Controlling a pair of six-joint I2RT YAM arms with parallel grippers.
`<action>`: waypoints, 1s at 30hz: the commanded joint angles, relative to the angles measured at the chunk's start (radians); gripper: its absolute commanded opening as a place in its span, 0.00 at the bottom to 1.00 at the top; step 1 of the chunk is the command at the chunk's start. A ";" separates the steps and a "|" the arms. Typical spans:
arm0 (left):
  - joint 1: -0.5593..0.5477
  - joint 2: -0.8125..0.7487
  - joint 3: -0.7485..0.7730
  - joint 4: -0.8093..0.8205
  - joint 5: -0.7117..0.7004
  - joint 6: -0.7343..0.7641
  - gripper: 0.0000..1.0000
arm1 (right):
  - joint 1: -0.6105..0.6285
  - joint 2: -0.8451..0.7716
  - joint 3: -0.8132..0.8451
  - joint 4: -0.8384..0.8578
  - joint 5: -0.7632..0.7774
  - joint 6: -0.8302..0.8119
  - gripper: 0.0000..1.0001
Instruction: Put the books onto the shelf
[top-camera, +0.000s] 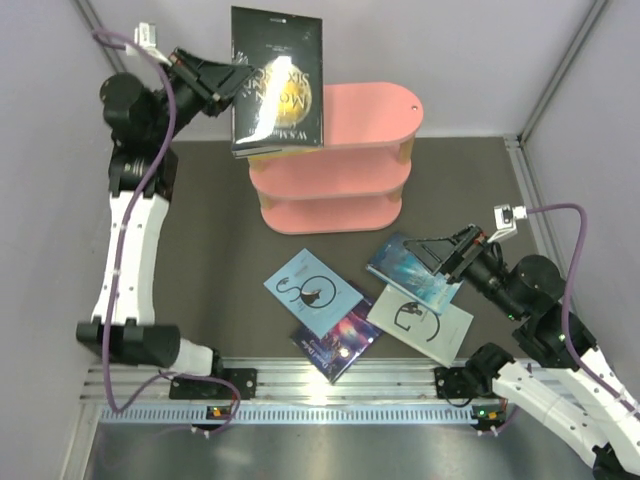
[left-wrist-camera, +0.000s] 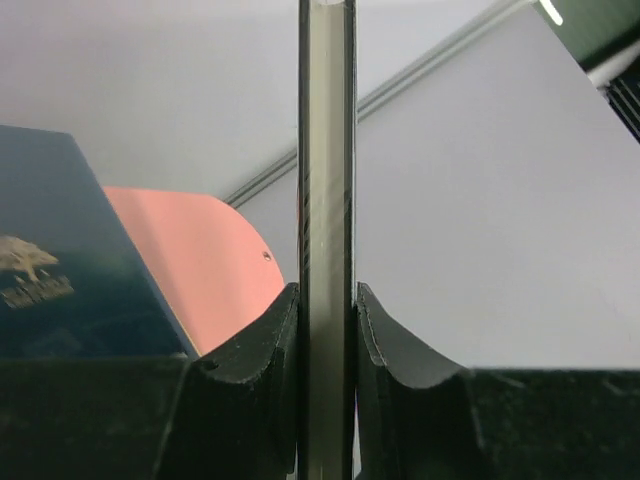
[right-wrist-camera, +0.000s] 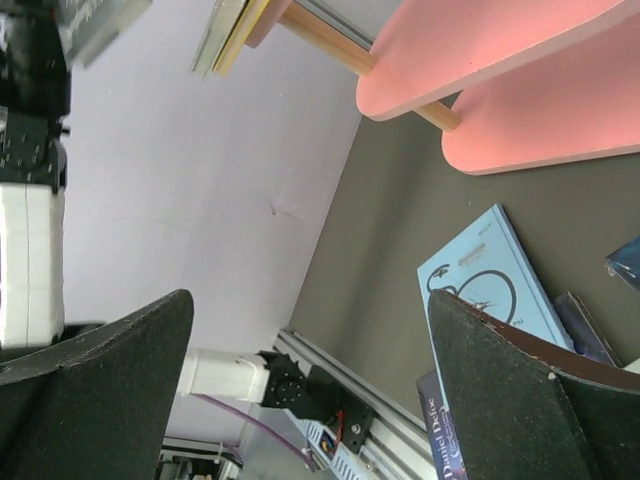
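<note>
Four paperbacks lie flat on table (top-camera: 220, 230) before shelf (top-camera: 370, 110): blue (top-camera: 312, 292), purple (top-camera: 340, 340), teal (top-camera: 405, 268), grey (top-camera: 425, 322). Left gripper (top-camera: 232, 85) clamps black moon book (top-camera: 278, 85) by its edge, over shelf's left end. Right gripper (top-camera: 447, 262), jaws spread wide, hovers over teal.

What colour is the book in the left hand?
The book is black with a gold moon; see top external view.

My left arm (top-camera: 128, 250) and right arm (top-camera: 548, 392) show white shells, black joints; a purple cable (top-camera: 170, 115) trails each; base lights (top-camera: 212, 411) look orange, maybe.
</note>
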 joint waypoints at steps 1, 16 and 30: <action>0.005 0.136 0.229 0.048 -0.076 -0.069 0.00 | -0.009 -0.015 0.002 -0.007 0.016 -0.021 1.00; 0.052 0.286 0.365 -0.151 -0.031 -0.082 0.00 | -0.007 -0.031 -0.034 -0.019 0.020 -0.023 1.00; 0.105 0.321 0.329 -0.300 0.025 -0.027 0.00 | -0.007 -0.024 -0.059 -0.011 0.021 -0.012 1.00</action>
